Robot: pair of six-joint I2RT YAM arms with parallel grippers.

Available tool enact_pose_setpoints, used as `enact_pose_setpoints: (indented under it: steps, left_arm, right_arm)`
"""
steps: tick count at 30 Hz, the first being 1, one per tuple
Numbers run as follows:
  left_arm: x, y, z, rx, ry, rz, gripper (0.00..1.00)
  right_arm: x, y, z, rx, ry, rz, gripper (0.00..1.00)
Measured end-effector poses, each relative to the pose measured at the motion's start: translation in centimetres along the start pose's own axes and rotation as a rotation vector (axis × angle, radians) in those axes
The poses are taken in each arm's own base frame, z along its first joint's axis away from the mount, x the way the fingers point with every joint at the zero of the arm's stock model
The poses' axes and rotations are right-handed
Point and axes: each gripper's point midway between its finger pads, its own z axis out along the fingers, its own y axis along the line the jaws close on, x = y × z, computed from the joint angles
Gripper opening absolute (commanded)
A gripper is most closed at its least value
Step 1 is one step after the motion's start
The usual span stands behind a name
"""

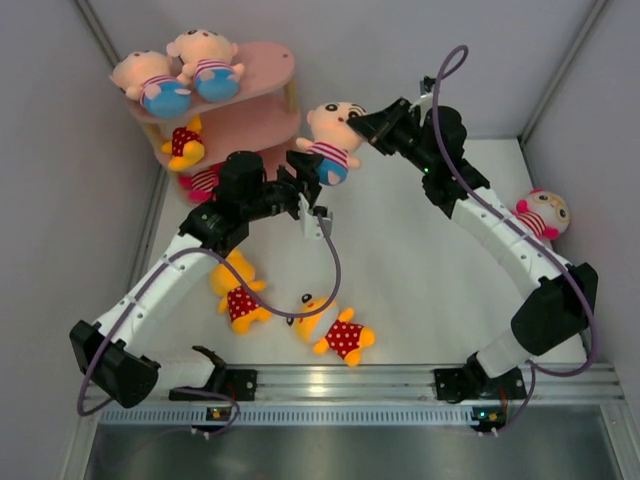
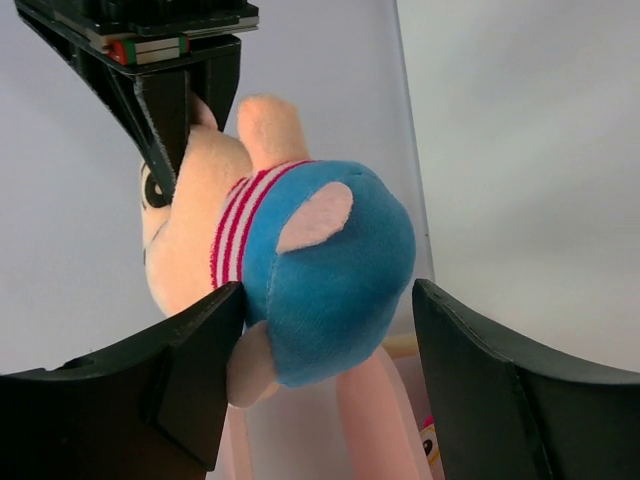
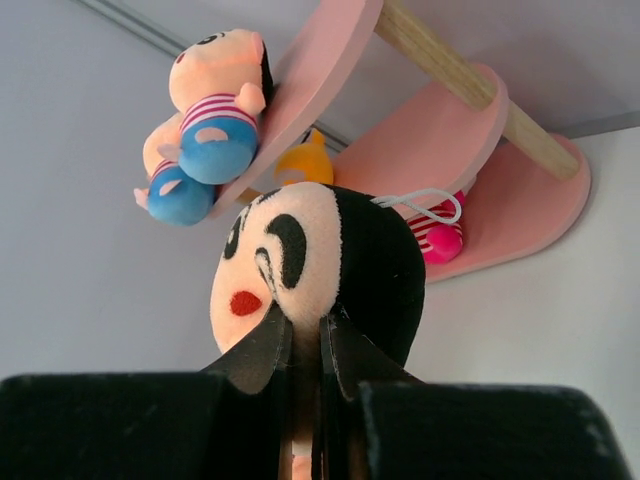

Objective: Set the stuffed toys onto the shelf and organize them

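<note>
- The right pincer (image 3: pixel 300 352) is clamped shut on the black-haired head of the held boy doll (image 3: pixel 320 265). It holds the doll in the air at the upper middle of the top view, just right of the shelf (image 1: pixel 262 128).
- The left pincer (image 2: pixel 330 340) stands open beneath the same doll, whose blue shorts sit between the jaws. In the left wrist view, the finger (image 2: pixel 200 350) at the lower left touches the cloth. The one at the lower right stands apart from it.
- The shelf stands in the upper left of the top view, close to the side wall (image 1: pixel 60 200).
- Its top board carries a second boy doll (image 1: pixel 150 85) and a third boy doll (image 1: pixel 205 65), lying side by side and filling most of that board.
- On the middle board sits a shelved yellow bear (image 1: pixel 185 143) in red polka dots.
- On the lowest board lies a pink striped doll (image 1: pixel 203 182), partly hidden behind the left arm.
- A wooden post (image 3: pixel 450 70) joins the boards, seen at the upper right of the right wrist view.
- Two more bears lie on the tabletop (image 1: pixel 420 260) at the lower middle of the top view. The nearer bear (image 1: pixel 235 290) is close beside the left arm, and the other bear (image 1: pixel 340 332) lies just to its right.
- A loose pink doll (image 1: pixel 540 213) rests at the right edge of the top view, just beside the right arm.
</note>
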Motion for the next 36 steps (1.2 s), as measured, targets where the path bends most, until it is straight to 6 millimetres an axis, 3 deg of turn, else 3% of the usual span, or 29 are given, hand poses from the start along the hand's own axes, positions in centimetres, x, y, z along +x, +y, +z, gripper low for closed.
enact_pose_setpoints:
  steps: [3, 4, 5, 6, 8, 12, 13, 14, 16, 17, 20, 27, 32, 36]
  left_arm:
    - [0.1, -0.5, 0.5, 0.027, -0.003, -0.018, 0.70]
    - [0.1, -0.5, 0.7, 0.029, -0.005, -0.023, 0.44]
    - [-0.1, -0.1, 0.8, 0.024, -0.010, -0.024, 0.44]
    - [-0.1, -0.1, 0.9, 0.026, -0.008, -0.037, 0.23]
    - [-0.1, 0.6, 1.1, 0.016, -0.003, -0.041, 0.00]
    - [0.4, 1.3, 1.8, 0.014, 0.016, -0.051, 0.00]
    - [0.6, 1.3, 2.1, 0.017, 0.022, -0.051, 0.00]
    - [0.9, 1.5, 2.3, 0.016, 0.030, -0.051, 0.00]
    - [1.5, 2.1, 2.8, 0.009, 0.055, -0.051, 0.00]
    - [2.0, 2.7, 3.2, -0.003, 0.074, -0.051, 0.00]
    - [3.5, 4.6, 4.4, -0.051, 0.130, -0.052, 0.00]
    - [7.7, 12.1, 7.4, -0.259, 0.250, -0.047, 0.00]
    - [10.3, 16.3, 7.0, -0.419, 0.359, -0.035, 0.00]
    - [11.9, 18.0, 6.5, -0.504, 0.427, -0.050, 0.00]
  right_arm:
    - [-0.1, -0.3, 0.0, 0.011, -0.009, 0.001, 0.00]
    - [-0.2, -0.4, 0.1, 0.017, -0.014, 0.001, 0.00]
    - [-0.2, -0.4, 0.1, 0.017, -0.015, 0.001, 0.00]
    - [-0.1, -0.5, 0.0, 0.020, -0.014, 0.002, 0.00]
    - [0.1, -0.7, 0.0, 0.022, -0.007, 0.003, 0.00]
    - [-0.2, -0.7, 0.0, 0.028, -0.024, 0.001, 0.00]
    - [-0.3, -0.8, 0.0, 0.029, -0.029, 0.000, 0.05]
    - [-0.6, -0.8, 0.1, 0.031, -0.038, -0.005, 0.22]
    - [-1.0, -0.9, 0.1, 0.034, -0.057, -0.017, 0.34]
    - [-1.4, -0.9, 0.1, 0.035, -0.071, -0.023, 0.46]
    - [-2.9, -1.2, -0.1, 0.048, -0.124, -0.061, 0.63]
    - [-5.9, -1.1, -2.5, 0.079, -0.219, -0.128, 0.65]
    - [-6.2, -1.5, -4.9, 0.115, -0.241, -0.175, 0.65]
    - [-6.7, -2.1, -6.0, 0.154, -0.264, -0.210, 0.64]
